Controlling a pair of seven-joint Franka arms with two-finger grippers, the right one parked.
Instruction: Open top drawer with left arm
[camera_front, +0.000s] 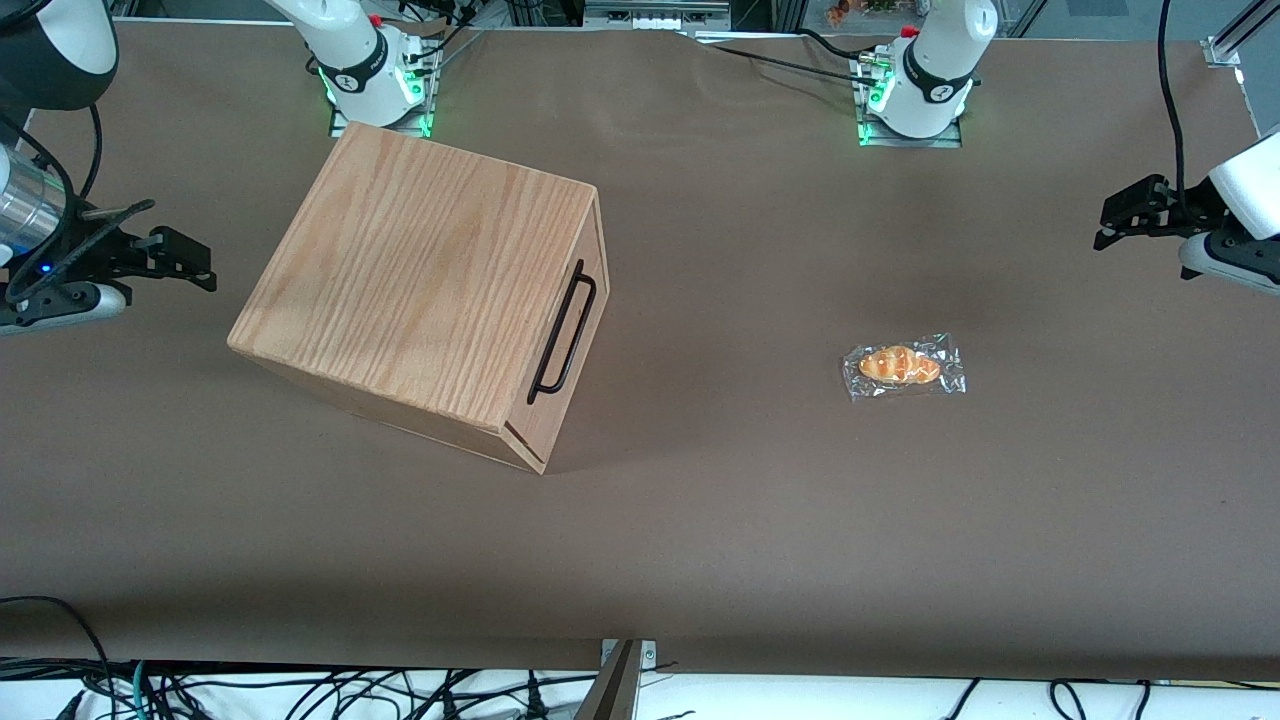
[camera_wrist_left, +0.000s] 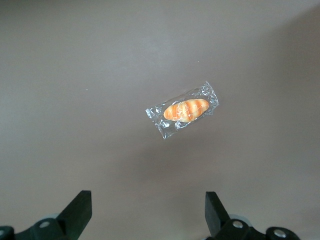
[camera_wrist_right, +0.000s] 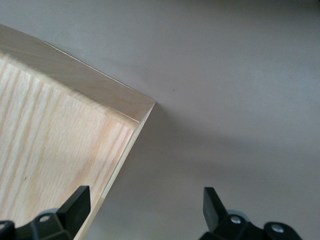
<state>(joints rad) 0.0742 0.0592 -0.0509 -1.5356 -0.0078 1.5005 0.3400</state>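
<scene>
**Claw wide apart, well clear of the drawer**

Nearest the front cam you had bare brown bench (camera_front: 700, 560), nothing on it there. Next up, the oak-grain cabinet (camera_front: 420, 290) sat askew toward the parked arm's end, one corner pointing at the cam. Its top drawer (camera_front: 572, 350) was shut flush w/ the cabinet front; thin black bar handle (camera_front: 563, 333) faced the working arm's end, untouched. About level w/ the handle, toward the working arm's end, a wrapped bread roll (camera_front: 903, 366) lay flat on the bench, well apart from the cabinet. A bit farther back, your left arm (camera_front: 1245, 215) hung at the bench edge, claw (camera_front: 1125, 225) raised above the surface, fingers (camera_wrist_left: 80, 212) spread wide, gripping nothing. Wrist cam looked down past them at the roll (camera_wrist_left: 184, 110).
</scene>
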